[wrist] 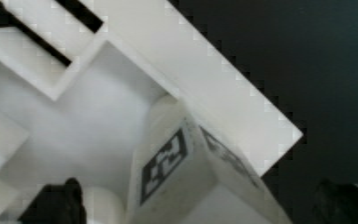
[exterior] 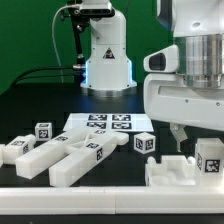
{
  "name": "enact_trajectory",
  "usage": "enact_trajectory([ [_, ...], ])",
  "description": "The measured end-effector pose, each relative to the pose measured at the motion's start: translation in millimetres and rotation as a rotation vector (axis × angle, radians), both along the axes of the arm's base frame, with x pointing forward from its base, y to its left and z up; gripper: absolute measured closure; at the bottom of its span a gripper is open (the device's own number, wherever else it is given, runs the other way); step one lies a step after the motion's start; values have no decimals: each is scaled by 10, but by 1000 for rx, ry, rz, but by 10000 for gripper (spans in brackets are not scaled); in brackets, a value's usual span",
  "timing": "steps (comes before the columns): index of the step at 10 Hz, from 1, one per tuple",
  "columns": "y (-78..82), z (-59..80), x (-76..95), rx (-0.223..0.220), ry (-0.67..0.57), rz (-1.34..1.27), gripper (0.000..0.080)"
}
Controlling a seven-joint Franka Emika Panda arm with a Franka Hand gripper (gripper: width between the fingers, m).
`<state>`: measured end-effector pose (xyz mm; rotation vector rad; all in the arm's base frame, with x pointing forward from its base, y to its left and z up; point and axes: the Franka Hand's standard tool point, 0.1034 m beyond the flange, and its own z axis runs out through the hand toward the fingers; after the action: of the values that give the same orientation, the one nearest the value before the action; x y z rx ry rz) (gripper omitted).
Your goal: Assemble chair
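The gripper (exterior: 186, 138) hangs with its jaws spread wide, holding nothing, over a white chair piece (exterior: 180, 168) at four o'clock on the table (exterior: 40, 110) — its tagged post (wrist: 185, 165) stands between the fingers (wrist: 60, 200). More chair bars (exterior: 65, 155) lie at eight o'clock.

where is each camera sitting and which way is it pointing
exterior view: low, near table height, facing across the chair parts and marker board to the arm's base; the hand hangs on the exterior view's right.
wrist view: on the wrist, looking down between the open hand's fingertips at a tagged white chair part.
shared: the hand and, it seems, that tagged part.
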<state>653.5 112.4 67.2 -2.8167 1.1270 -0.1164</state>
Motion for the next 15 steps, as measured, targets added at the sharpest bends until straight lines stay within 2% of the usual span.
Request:
enact_trajectory([
  [1,-5,0,1,-8,-4,64,151],
  [3,95,34,19,-88,-53,455,150],
  [4,117,29,20,-97,-84,492,150],
  [5,104,12,10,-89,-75,451,231],
  [6,94,13,13,-89,-76,450,426],
  [7,48,2,1,-83,-66,365,426],
  [8,35,-3,-4,-70,-56,238,510],
  [11,7,-2,-17,-21,-23,-130,510],
  [12,12,-7,-19,11,-8,-296,510],
  [14,45,-17,22,108,56,-697,509],
  [15,41,-20,29,137,70,-844,509],
])
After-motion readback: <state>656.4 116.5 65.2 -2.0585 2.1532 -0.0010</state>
